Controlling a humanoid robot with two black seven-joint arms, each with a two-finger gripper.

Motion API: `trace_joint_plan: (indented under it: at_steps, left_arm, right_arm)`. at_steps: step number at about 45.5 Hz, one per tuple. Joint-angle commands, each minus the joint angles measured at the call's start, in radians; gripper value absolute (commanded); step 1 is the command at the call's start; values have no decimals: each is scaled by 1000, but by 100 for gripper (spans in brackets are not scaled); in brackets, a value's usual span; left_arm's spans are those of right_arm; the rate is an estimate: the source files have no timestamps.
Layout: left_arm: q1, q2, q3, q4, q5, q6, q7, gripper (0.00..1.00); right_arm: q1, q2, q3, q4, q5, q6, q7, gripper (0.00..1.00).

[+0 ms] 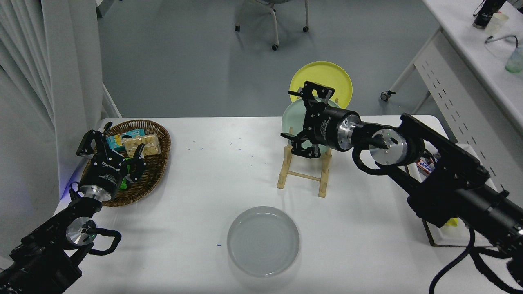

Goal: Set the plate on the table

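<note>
The light grey plate [263, 241] lies flat on the white table [212, 179], near the front middle, with nothing touching it. My right gripper [304, 120] is open and empty, raised over the wooden rack [304, 171], with its fingers around the mint green plate's [292, 116] edge region; I cannot tell if it touches. My left gripper [110, 149] is parked at the lower left over the basket, open and empty.
A yellow plate [327, 79] stands upright behind the mint green one in the rack. A wicker basket [157, 163] with snack packs sits at the left. A box with a snack bar [427, 165] lies under my right arm. A side desk [470, 53] stands far right.
</note>
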Motion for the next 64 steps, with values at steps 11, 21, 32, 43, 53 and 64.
trace_joint_plan:
  at_steps: [11,21,32,43,53,64]
  left_arm:
    - [1,0,0,-1,0,0,0,98]
    - [-1,0,0,0,0,0,0,98]
    - [1,0,0,0,0,0,0,98]
    - [-1,0,0,0,0,0,0,98]
    - [1,-1,0,0,0,0,0,98]
    - [-1,-1,0,0,0,0,-1,98]
  right_arm:
    - [-171,-185,311,74,-306,204,0,100]
    - [-256,-253,369,38,-378,262,46,100]
    - [-346,-290,363,-73,-417,290,227,100]
    - [-420,-166,389,-246,-392,357,409,100]
    - [-435,-58,405,-328,-216,370,411,100]
    - [-443,46,414,-372,-39,390,409,100]
